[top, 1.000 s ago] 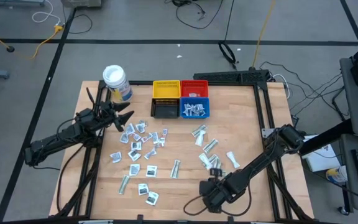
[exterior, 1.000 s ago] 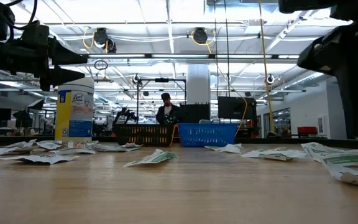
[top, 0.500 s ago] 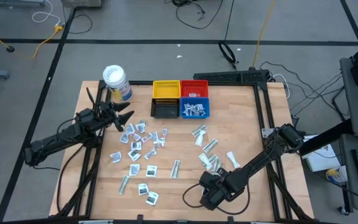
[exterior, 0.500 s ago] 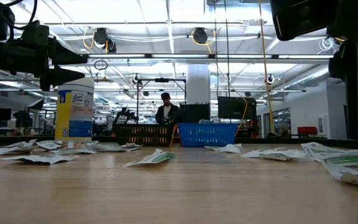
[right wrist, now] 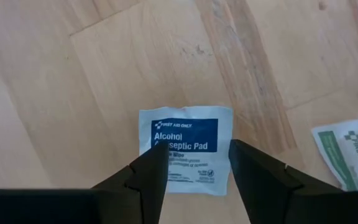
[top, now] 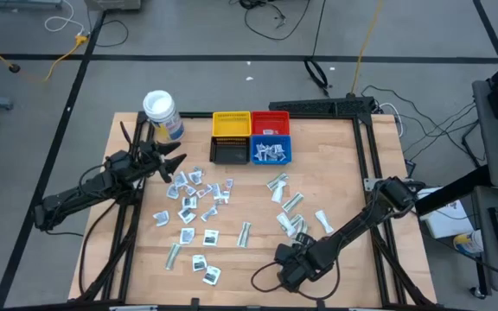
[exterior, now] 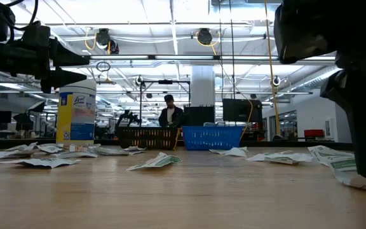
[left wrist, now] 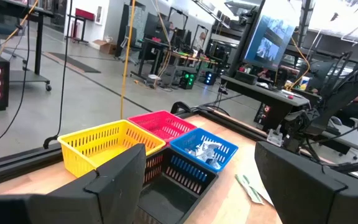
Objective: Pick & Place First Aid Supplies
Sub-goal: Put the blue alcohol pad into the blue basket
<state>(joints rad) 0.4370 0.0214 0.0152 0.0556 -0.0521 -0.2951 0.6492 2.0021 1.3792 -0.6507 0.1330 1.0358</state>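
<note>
1. My right end effector (right wrist: 191, 171) is low over the front part of the worktop (top: 258, 259), right of its middle. Its fingers are apart, straddling a small white alcohol pad packet (right wrist: 185, 149) that lies flat on the wood.
2. This is the pick step. I am lined up on the packet but not clamped on it; bare packet shows between my fingers.
3. A green-printed packet (right wrist: 348, 151) lies just beside it, apart from my fingers.
4. Next I judge I must settle onto the wood and close on this thin, flat packet, probably catching an edge, then carry it to the bins at the back edge. The blue bin (top: 271, 152) already holds packets; from above I cannot quite tell whether they match.
5. My left end effector (top: 168, 166) waits, fingers wide apart and empty, near the back left corner beside the round jar (top: 162, 113), with more packets (top: 199, 192) scattered nearby.
</note>
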